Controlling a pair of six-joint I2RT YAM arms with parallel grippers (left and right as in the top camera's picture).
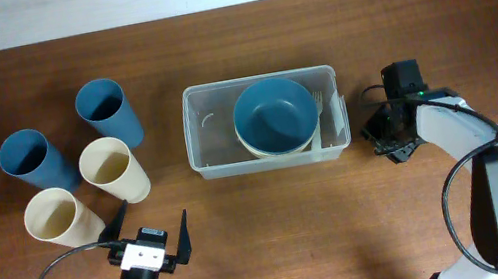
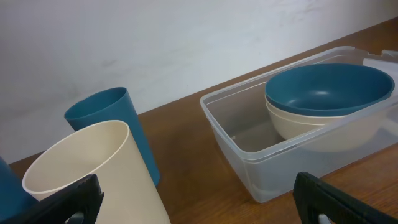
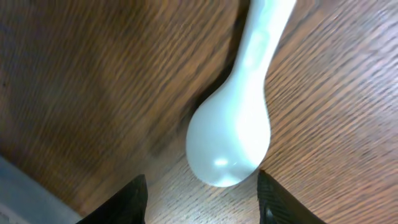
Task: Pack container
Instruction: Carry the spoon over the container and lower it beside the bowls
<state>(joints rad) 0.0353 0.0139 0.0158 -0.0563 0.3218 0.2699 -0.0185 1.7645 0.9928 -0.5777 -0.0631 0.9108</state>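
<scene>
1. The container (image 1: 197,133) sits at the middle of the table (image 1: 275,236), its long side running left to right.
2. A blue bowl (image 1: 273,115) rests nested in a cream bowl (image 2: 298,124) in its right half, and a white fork (image 1: 319,102) lies at the right end.
3. Just beside that end, the right gripper (image 3: 202,196) points down at the wood. Its fingers are partly apart and clamp nothing. The tip of a white spoon (image 3: 233,130), flat on the table, reaches between them, with a gap on one side.
4. The left gripper (image 1: 153,213) hangs near the front edge, spread wide and empty.
5. Left of the container stand four upright cups: the rear blue cup (image 1: 105,108), the left blue cup (image 1: 29,156), the inner cream cup (image 1: 110,168) and the front cream cup (image 1: 54,215).
</scene>
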